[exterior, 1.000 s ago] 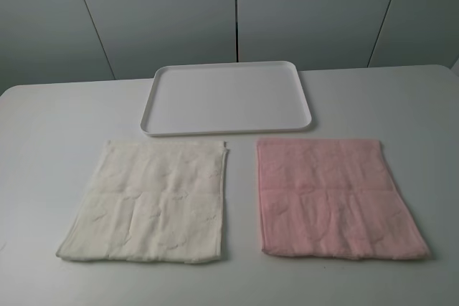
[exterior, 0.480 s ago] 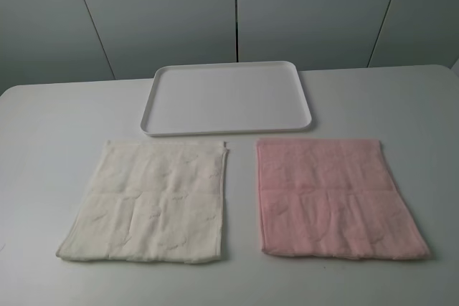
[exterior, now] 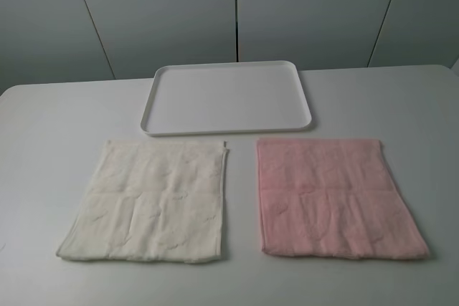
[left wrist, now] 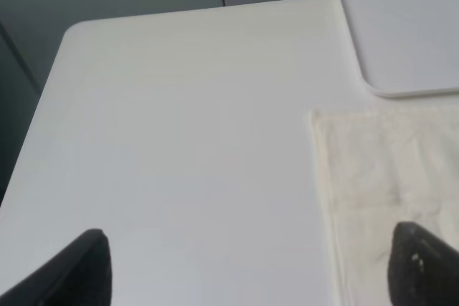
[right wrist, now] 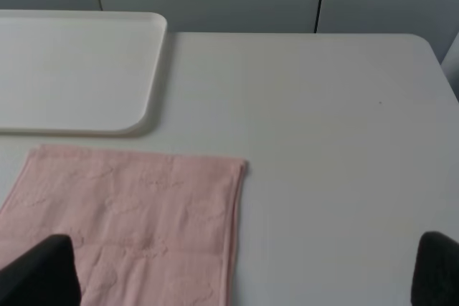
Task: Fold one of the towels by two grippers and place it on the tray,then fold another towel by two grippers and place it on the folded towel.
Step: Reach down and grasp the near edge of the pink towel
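**Both towels flat, both grippers wide and holding nothing**

Layout, high camera: you have a white rectangular plastic tray (exterior: pixel 228 98) at the far side of the white table (exterior: pixel 43 148), with grey cabinet panels (exterior: pixel 165 12) behind it. Two towels lie flat on the near side, side by side and apart from each other. The cream square terry towel (exterior: pixel 152 200) is on the left. The pink square terry towel (exterior: pixel 333 198) is on the right. Each far edge lies just short of the tray's near rim, not touching it.

Markings: each towel shows a crease across its middle and a faint raised pattern in the pile. The pattern is too faint for you to read as lettering.

Left gripper (left wrist: pixel 251 270): the jaws stand wide apart. One dark fingertip (left wrist: pixel 79 274) is over bare table and the other is over the cream towel near its outer edge. Nothing is held.

Right gripper (right wrist: pixel 240 270): the jaws are likewise spread wide. One fingertip (right wrist: pixel 43 270) is over the pink towel and the other is over bare table beyond its outer edge. Nothing is gripped.

Neither arm shows in the high view.
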`<control>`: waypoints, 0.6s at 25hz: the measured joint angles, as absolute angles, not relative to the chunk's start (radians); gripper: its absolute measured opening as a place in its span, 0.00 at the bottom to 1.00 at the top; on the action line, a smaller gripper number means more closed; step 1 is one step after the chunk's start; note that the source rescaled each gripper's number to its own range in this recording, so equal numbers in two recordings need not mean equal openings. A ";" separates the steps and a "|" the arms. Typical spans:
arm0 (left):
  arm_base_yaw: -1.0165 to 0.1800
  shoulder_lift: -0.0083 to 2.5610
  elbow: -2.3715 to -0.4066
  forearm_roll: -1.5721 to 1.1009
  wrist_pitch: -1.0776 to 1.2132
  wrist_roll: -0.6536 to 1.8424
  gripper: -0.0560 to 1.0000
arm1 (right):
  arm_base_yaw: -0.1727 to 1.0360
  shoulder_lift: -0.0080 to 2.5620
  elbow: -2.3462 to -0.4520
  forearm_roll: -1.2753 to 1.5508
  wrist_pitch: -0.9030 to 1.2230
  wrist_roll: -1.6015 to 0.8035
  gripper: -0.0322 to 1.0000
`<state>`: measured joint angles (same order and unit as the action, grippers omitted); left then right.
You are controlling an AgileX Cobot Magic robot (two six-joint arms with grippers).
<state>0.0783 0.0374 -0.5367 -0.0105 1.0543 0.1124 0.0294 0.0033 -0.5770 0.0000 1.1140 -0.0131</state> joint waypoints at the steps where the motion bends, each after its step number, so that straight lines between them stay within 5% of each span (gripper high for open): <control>1: 0.078 0.063 -0.539 -0.011 1.043 0.122 0.99 | 0.029 0.019 -0.589 0.000 1.116 -0.020 1.00; 15: 0.078 0.767 -0.749 -0.282 0.912 0.596 0.99 | 0.029 0.592 -0.624 0.148 1.004 -0.456 1.00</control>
<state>0.0783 0.7671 -0.7493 -0.2824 0.9124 0.5964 0.0294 0.5925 -0.6241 0.1480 1.0043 -0.4563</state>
